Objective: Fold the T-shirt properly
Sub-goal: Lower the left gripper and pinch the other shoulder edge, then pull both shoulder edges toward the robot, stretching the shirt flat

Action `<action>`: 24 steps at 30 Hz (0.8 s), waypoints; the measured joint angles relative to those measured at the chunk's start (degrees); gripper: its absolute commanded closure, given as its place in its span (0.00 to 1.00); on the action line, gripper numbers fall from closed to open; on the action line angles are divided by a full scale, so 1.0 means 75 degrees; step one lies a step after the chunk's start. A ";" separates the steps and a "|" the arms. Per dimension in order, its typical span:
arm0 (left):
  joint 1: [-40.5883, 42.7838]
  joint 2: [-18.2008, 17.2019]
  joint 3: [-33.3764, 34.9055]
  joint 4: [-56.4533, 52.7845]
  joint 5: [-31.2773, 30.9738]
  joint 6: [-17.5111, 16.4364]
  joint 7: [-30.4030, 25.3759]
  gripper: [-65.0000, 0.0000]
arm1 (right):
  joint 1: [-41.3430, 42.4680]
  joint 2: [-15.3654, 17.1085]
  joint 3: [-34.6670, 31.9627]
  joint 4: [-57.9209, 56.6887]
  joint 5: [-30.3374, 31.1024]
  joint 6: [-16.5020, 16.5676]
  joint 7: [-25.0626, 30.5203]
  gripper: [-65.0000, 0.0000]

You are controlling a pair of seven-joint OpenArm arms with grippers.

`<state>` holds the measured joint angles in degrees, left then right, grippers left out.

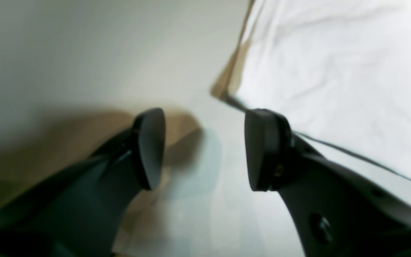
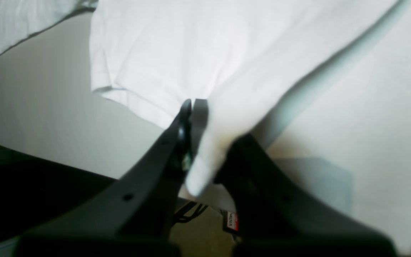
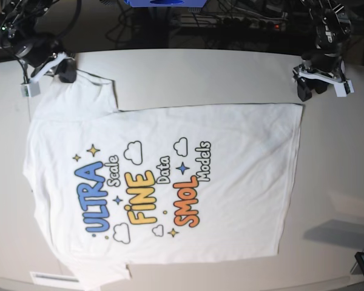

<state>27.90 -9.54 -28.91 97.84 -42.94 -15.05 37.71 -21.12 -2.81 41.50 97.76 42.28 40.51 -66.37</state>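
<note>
pinching sleeve edge of t-shirt (image 2: 227,53), right gripper (image 2: 205,142); left gripper (image 1: 205,150) spread beside hem.

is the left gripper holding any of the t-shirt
No, the left gripper is open with only bare table between its pads, beside the T-shirt.

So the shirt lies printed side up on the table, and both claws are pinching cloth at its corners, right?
Not both. The right gripper pinches the T-shirt; its wrist view shows cloth bunched between the fingers. The left gripper is open beside the hem corner, holding nothing. The print does face up on the table.
</note>
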 measured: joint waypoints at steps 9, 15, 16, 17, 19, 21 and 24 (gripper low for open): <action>-0.0484 -0.0044 -0.0052 -0.0906 -0.0152 -0.0070 -0.0402 0.46 | -0.0003 0.0012 0.0000 0.0000 0.0026 0.0000 -0.0026 0.99; -0.0883 -0.0038 0.0000 -0.0991 -0.0111 -0.0029 -0.0230 0.46 | -0.0003 0.0012 0.0000 0.0000 0.0026 0.0000 -0.0026 0.99; -0.0935 -0.0035 0.0003 -0.0997 -0.0093 -0.0029 -0.0204 0.46 | -0.0003 0.0015 0.0000 0.0000 0.0026 0.0000 -0.0029 0.99; -0.0994 -0.0020 0.0006 -0.1000 -0.0087 -0.0029 -0.0181 0.46 | -0.0003 0.0012 0.0000 0.0000 0.0026 0.0000 -0.0026 0.99; -0.1084 -0.0041 0.0163 -0.1005 -0.0085 -0.0006 -0.0178 0.46 | -0.0003 0.0012 0.0000 0.0000 0.0026 0.0000 -0.0026 0.99; -0.1137 -0.0099 0.0455 -0.1005 -0.0082 0.0003 -0.0187 0.46 | -0.0003 0.0015 0.0000 0.0000 0.0026 0.0000 -0.0026 0.99; -0.1160 -0.0044 0.0729 -0.0988 -0.0119 -0.0058 -0.0236 0.46 | -0.0003 0.0012 0.0000 0.0000 0.0026 0.0000 -0.0029 0.99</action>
<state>19.20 -9.87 -23.44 90.43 -43.83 -15.49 35.94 -21.15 -2.72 41.50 97.76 42.48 40.51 -66.59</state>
